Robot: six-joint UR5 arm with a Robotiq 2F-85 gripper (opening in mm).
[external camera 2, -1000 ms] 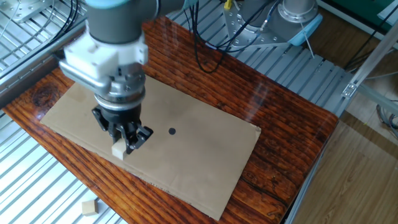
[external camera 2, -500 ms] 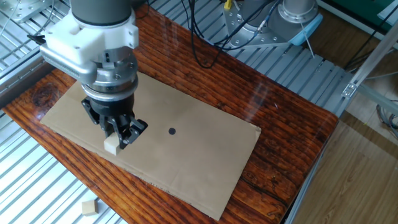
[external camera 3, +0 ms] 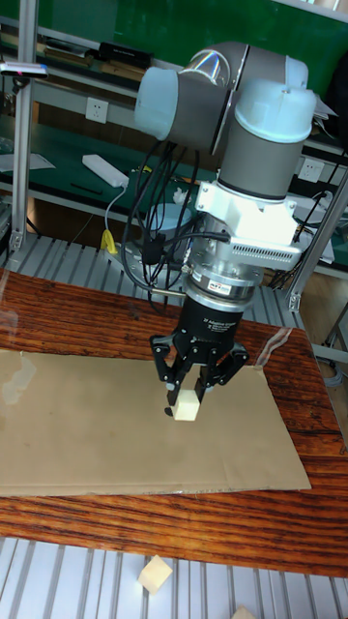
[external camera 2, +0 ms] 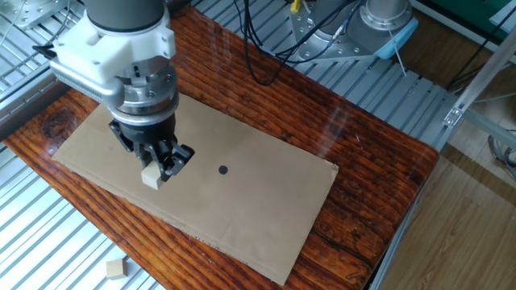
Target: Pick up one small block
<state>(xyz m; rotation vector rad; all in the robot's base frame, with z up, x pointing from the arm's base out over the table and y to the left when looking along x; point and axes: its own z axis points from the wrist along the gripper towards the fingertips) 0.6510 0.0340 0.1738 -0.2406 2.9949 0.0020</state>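
The small block (external camera 2: 151,178) is a pale cream cube held at the tips of my gripper (external camera 2: 158,171), which points down over the left part of the cardboard sheet (external camera 2: 250,201). The black fingers are shut on the block's sides. In the tall fixed view the small block (external camera 3: 186,407) hangs well above the cardboard sheet (external camera 3: 87,416), under the gripper (external camera 3: 187,395).
A slightly tanner wooden block (external camera 2: 117,269) lies on the ribbed metal surface in front of the table, also seen as the tan block (external camera 3: 155,574). A black dot (external camera 2: 223,170) marks the cardboard's middle. Cables (external camera 2: 266,48) and the arm's base (external camera 2: 379,20) stand at the back.
The gripper, shut on the small block, rose a little; the block now sits higher in the picture than one second ago.
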